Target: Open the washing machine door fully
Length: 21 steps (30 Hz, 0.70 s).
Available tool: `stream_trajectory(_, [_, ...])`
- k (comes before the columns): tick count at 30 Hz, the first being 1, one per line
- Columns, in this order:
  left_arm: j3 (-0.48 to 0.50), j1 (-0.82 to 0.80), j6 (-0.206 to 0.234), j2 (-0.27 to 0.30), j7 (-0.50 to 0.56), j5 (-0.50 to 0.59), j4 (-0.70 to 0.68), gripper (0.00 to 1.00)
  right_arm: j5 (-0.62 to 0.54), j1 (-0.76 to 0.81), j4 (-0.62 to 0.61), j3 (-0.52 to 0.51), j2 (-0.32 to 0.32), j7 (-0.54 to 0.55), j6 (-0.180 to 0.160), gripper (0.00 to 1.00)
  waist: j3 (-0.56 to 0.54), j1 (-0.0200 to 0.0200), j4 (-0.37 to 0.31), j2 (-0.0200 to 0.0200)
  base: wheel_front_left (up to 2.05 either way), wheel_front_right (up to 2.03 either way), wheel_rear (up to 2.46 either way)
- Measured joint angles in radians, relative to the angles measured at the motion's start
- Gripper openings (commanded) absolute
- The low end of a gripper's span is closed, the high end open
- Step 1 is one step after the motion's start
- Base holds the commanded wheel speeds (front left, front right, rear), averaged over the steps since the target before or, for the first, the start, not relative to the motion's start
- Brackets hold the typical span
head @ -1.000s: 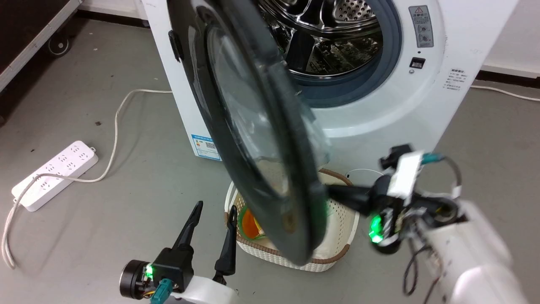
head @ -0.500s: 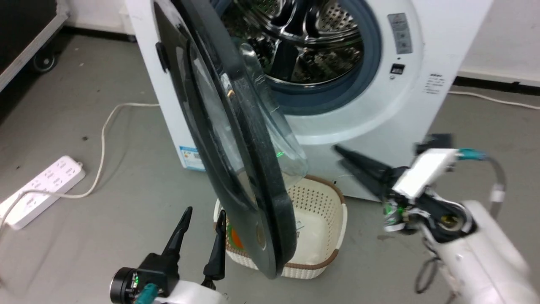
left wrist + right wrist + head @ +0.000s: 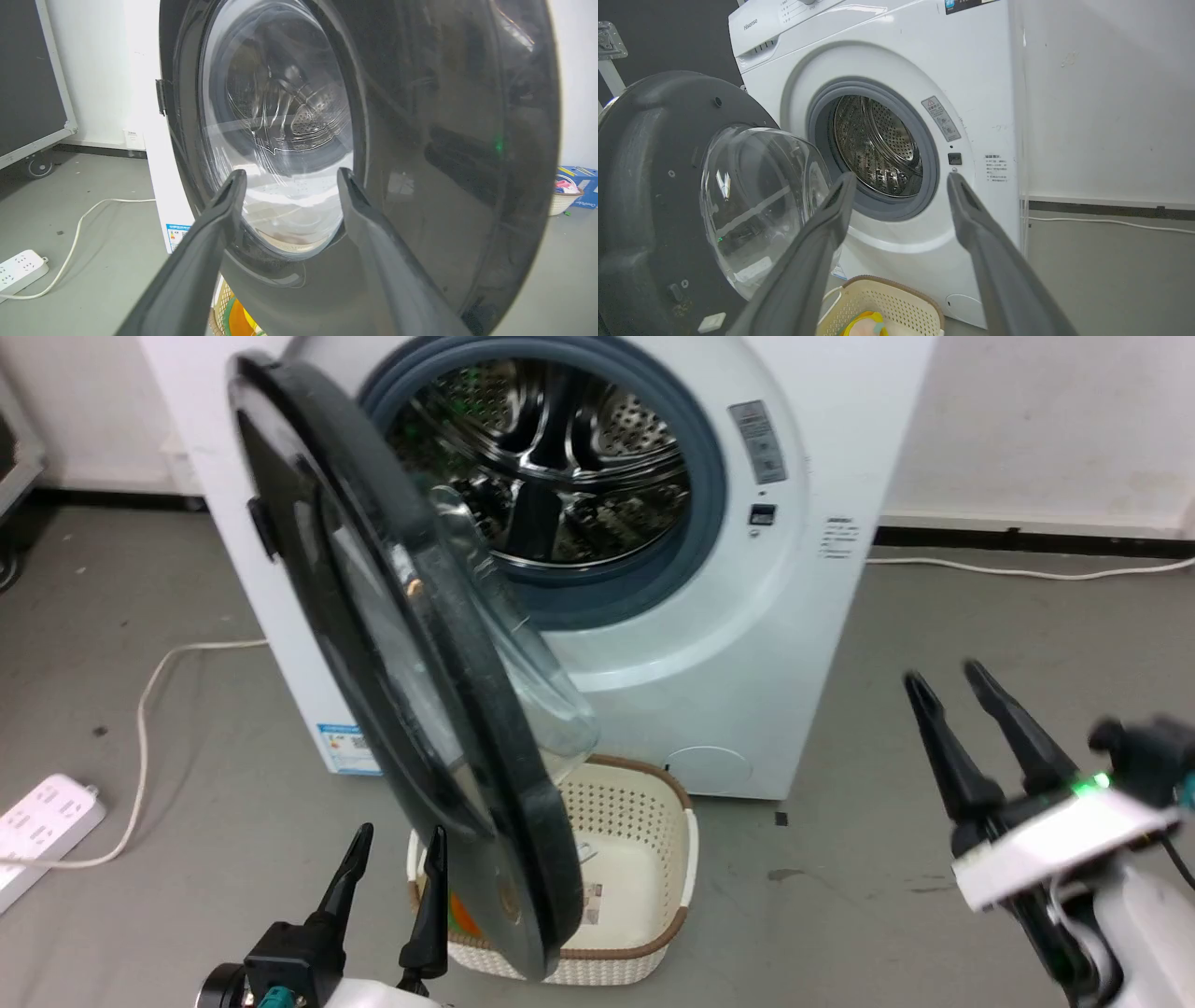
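Washing machine door, big round glossy black disc with clear glass bowl [image 3: 392, 644], stands swung well out from white boxy front-loader [image 3: 747, 709], possibly short of full; left gripper [image 3: 400, 831] just beside it, right gripper [image 3: 941, 672] well apart, both spread, empty.

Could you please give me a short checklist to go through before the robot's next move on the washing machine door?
1. Door unlatched: ok. The washing machine door stands swung out from the washing machine.
2. Door fully open: not ok. It stands roughly square to the front.
3. Grippers free: ok. The left gripper and right gripper are open and empty.
4. Left gripper clear of the door's outer face: cannot tell. Its fingers are close beside it.
5. Door's lower edge clear of the basket: cannot tell.
6. Floor on the hinge side: probably ok. A power strip lies low there.
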Motion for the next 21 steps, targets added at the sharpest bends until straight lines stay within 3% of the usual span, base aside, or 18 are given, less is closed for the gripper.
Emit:
stream_trajectory(4, [0.023, 0.004, -0.003, 0.0, 0.0, 0.011, -0.007, 1.0, -0.222, 0.097, -0.042, -0.093, 0.041, -0.04, 0.0, 1.0, -0.008, 0.0, -0.025, 0.0, 0.0, 0.0, 0.0])
stream_trajectory(12, [0.031, 0.02, -0.019, 0.0, 0.0, 0.023, -0.006, 1.0, -0.571, 0.293, -0.167, -0.258, 0.251, -0.051, 0.0, 1.0, -0.008, 0.0001, -0.042, 0.0, 0.0, 0.0, 0.0])
stream_trajectory(15, [0.028, 0.02, -0.021, 0.0, 0.0, 0.025, -0.003, 1.0, -0.626, 0.35, -0.21, -0.297, 0.298, -0.051, 0.0, 1.0, -0.008, 0.0001, -0.036, 0.0, 0.0, 0.0, 0.0])
stream_trajectory(21, [0.019, 0.021, -0.022, 0.0, 0.0, 0.03, 0.012, 1.0, -0.655, 0.41, -0.226, -0.301, 0.328, -0.052, 0.0, 1.0, -0.007, 0.0001, -0.03, 0.0, 0.0, 0.0, 0.0])
